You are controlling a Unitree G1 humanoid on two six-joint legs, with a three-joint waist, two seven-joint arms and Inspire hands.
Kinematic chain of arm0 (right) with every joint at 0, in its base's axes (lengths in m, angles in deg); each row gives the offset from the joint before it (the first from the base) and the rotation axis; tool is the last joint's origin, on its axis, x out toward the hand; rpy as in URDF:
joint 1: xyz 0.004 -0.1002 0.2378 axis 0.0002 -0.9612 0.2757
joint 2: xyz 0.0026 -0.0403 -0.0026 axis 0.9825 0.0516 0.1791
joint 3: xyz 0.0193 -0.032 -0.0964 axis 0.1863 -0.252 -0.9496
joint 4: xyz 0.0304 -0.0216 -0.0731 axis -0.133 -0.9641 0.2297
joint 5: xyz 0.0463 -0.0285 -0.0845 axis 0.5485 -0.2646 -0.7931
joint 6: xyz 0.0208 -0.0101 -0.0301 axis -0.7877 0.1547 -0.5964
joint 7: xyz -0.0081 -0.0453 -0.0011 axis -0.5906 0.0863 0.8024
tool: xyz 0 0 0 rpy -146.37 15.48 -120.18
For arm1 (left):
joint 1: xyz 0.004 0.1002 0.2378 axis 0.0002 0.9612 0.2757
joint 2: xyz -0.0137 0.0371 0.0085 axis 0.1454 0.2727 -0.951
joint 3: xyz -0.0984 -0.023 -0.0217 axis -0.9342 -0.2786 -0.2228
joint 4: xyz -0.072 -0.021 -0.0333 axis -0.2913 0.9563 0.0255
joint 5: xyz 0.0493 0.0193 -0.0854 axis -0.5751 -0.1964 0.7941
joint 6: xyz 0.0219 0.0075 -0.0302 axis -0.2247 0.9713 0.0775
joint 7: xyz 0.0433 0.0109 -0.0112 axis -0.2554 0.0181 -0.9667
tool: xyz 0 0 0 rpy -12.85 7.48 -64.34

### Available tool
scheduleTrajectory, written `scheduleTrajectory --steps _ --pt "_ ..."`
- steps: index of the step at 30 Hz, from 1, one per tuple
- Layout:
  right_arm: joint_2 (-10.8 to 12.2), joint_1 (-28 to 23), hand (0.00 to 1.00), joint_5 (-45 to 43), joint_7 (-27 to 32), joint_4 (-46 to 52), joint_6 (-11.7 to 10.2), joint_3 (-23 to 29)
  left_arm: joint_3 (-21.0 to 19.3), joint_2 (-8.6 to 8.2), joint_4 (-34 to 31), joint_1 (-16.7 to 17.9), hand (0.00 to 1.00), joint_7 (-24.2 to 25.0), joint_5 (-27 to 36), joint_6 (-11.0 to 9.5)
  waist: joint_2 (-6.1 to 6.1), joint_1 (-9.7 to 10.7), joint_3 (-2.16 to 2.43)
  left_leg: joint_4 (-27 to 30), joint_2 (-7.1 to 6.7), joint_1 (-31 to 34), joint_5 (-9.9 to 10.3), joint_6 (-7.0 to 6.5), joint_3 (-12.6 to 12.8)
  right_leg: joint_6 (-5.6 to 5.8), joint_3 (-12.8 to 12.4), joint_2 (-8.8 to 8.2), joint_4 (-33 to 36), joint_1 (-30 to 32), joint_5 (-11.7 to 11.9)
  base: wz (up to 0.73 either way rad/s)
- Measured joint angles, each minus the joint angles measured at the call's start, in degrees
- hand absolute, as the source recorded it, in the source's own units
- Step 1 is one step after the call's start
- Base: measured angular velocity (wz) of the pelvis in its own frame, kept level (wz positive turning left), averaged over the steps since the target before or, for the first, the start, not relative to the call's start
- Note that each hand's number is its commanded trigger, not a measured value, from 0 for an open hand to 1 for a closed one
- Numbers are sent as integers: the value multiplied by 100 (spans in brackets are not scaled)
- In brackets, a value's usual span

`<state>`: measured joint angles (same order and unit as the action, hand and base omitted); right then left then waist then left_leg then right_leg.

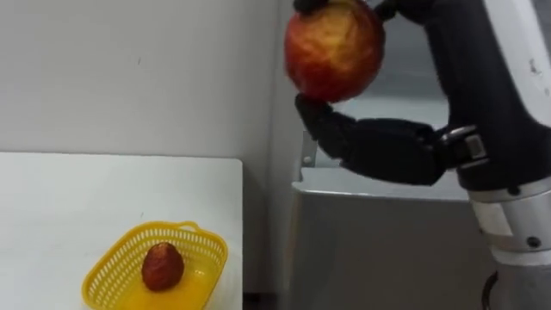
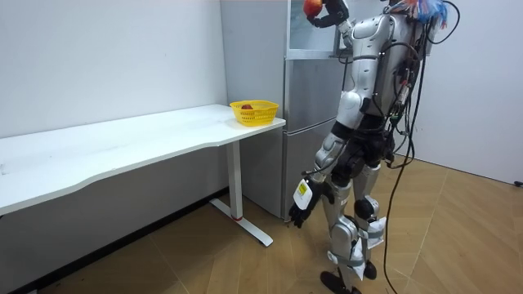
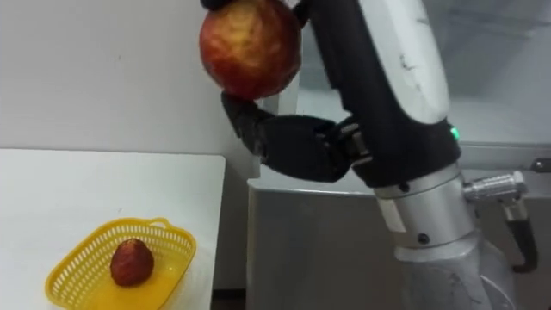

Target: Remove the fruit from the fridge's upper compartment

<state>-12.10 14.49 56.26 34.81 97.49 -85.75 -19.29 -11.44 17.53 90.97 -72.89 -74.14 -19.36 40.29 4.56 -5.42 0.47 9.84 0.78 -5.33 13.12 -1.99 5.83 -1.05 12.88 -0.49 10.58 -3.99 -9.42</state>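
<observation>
Our left hand [image 2: 301,208] is hanging at our side. On the white table [image 1: 69,207] corner, 1 red fruit [image 1: 162,265] is lying in the yellow basket [image 1: 105,272]. Beyond, our right hand [image 1: 379,148] is clasping the apple [image 1: 334,48] high before the grey fridge [image 1: 379,241], thumb underneath.

The apple [image 1: 334,47], round and red with yellow patches, is held high in the curled right robot hand [image 1: 379,146], before the grey fridge [image 1: 370,250].

Apple [image 1: 334,50]: red, yellow-orange mottling. Right hand [image 1: 379,148]: black. Basket [image 1: 112,274]: bright yellow, open lattice pattern. 1 fruit [image 1: 162,266] inside: dark red. Table [image 1: 69,198]: plain white. Fridge [image 1: 379,250]: silver-grey, unpatterned.
</observation>
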Motion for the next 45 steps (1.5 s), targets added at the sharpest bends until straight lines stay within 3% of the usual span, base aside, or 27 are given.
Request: scheduleTrajectory --steps 3,6,11,16,21,25,35,37,45 --pt "1 2 100 -211 -93 -4 5 -237 -1 34 0 10 0 25 0 3 53 -128 2 18 -1 -5 -1 0 -11 0 7 -28 -6 -7 0 4" --pt "3 10 100 -235 -301 -9 6 -490 62 64 31 -68 0 18 2 -5 132 -264 -61 47 -11 9 -2 -2 -88 1 20 -40 -6 -30 0 13" --pt "18 73 100 -597 -328 -406 -122 -844 169 73 228 -217 0 21 -4 -41 201 -477 -85 56 -25 61 -3 -3 -218 7 182 -46 -17 -51 -4 15" --pt "19 72 100 -902 -400 -903 -21 -1021 168 90 207 -223 0 40 -5 -35 275 -605 -117 56 -37 106 -2 -3 -399 16 404 -46 -24 -76 -10 17" --pt "127 72 100 -1035 -450 -1494 19 -1344 287 111 213 -262 0 140 -8 -19 359 -766 -95 100 -56 145 -8 3 -463 16 448 -52 -101 -100 -10 7" --pt "248 75 100 -1044 -575 -2038 92 -1604 384 206 212 -360 0 98 -7 -31 428 -907 -106 115 -54 167 -9 3 -475 16 449 -74 -103 -78 -10 3" --pt "285 83 100 -1088 -545 -3063 142 -1878 568 303 211 -394 0 52 -13 -29 457 -1192 -131 105 -65 209 -9 2 -470 16 515 -93 -101 -62 -11 -1" --pt "340 83 100 -1176 -576 -3214 173 -1941 564 302 201 -398 0 98 -22 -25 462 -1216 -131 113 -66 271 -9 2 -504 16 621 -98 -98 -26 -11 4" --pt "514 85 100 -1304 -682 -3633 277 -1954 563 288 -148 -246 0 281 -166 109 391 -1257 -181 184 -79 382 -9 2 -602 16 629 -105 -97 18 -11 8"
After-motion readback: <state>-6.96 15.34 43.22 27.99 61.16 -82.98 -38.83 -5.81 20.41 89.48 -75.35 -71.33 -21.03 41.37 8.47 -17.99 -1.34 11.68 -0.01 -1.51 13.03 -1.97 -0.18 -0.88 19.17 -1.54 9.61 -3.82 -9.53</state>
